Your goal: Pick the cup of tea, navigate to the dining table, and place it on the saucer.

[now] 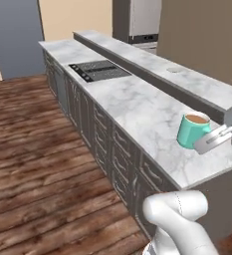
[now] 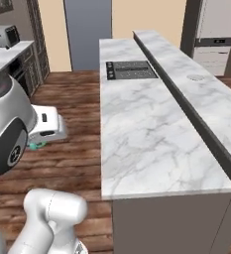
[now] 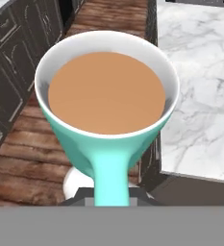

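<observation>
The cup of tea is a teal mug full of brown liquid. It hangs upright in the air, with my gripper shut on its side handle. In the hand view the cup of tea is seen from above, over wood floor, with the lower marble counter's edge just to its right. In the right base view my hand is at the left, with a sliver of the teal cup below it. The dining table is the raised marble bar behind the lower counter. The saucer lies on it, far from the cup.
The lower marble counter carries a black cooktop. A fridge stands beyond the bar. Dark cabinets and a toaster line the left wall. Wood floor lies open to the left.
</observation>
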